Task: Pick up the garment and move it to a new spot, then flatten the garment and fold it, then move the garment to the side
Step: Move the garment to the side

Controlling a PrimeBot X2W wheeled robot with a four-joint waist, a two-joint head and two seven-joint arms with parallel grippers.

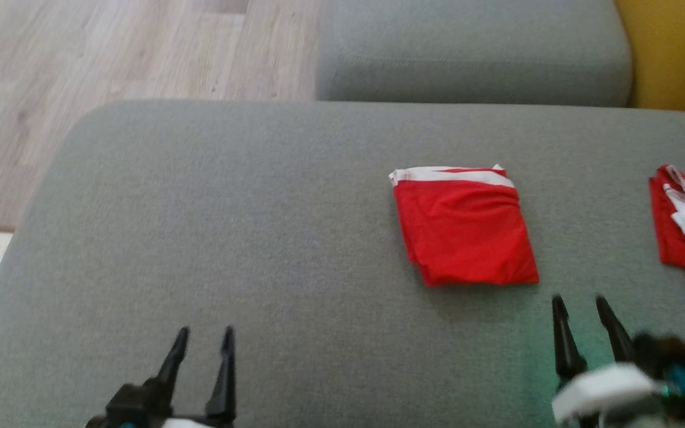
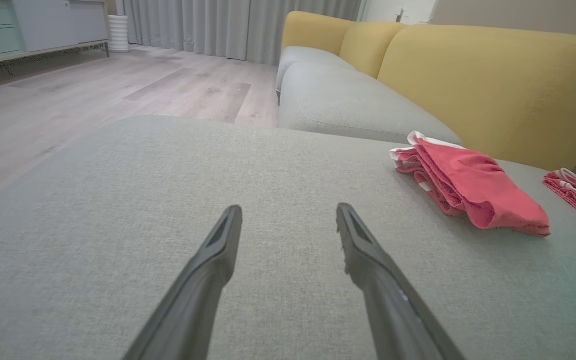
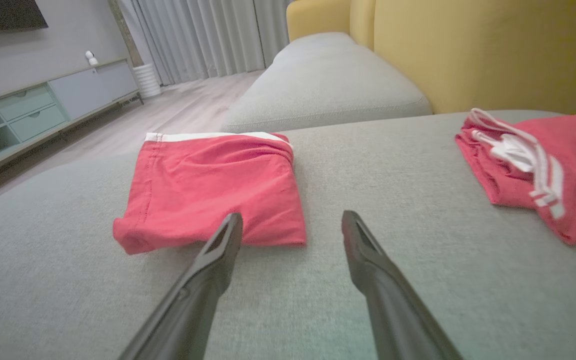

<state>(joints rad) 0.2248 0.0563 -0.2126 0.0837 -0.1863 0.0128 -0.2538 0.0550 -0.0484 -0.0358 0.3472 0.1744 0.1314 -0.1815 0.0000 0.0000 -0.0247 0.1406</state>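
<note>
- Garment [image 1: 464, 232], red with a white band, is lying folded into a neat rectangle on the grey cushion [image 1: 247, 196], toward 2 o'clock from the cushion's middle in the head view. The white band is running along its far edge, at 12 o'clock.
- Left gripper [image 1: 206, 330] is hovering at 7 o'clock in the head view, over bare cushion. Its fingers are standing wide apart and gripping nothing. The garment is sitting well apart from it, at 2 o'clock.
- In the left wrist view the left gripper [image 2: 288, 210] is pointing across bare fabric. The garment [image 2: 468, 185] is showing as a stack of layers at 2 o'clock.
- Right gripper [image 1: 578, 300] is hovering at 5 o'clock in the head view, fingers spread wide and empty. Its tips are sitting near the garment's near edge without touching it, and the garment is lying at 11 o'clock from them.
- In the right wrist view the right gripper [image 3: 292, 216] is pointing past the garment [image 3: 208, 185], which is lying at 10 o'clock of the fingertips.
- Other garment [image 1: 684, 232], red with white stripes and a white cord, is lying folded in a stack at 3 o'clock, apart from the first one and cut off by the head view's edge.
- Far cushion [image 1: 473, 53] is sitting at 12 o'clock, a yellow backrest [image 1: 675, 53] at 1 o'clock, and wood floor [image 1: 110, 47] at 10 o'clock.
</note>
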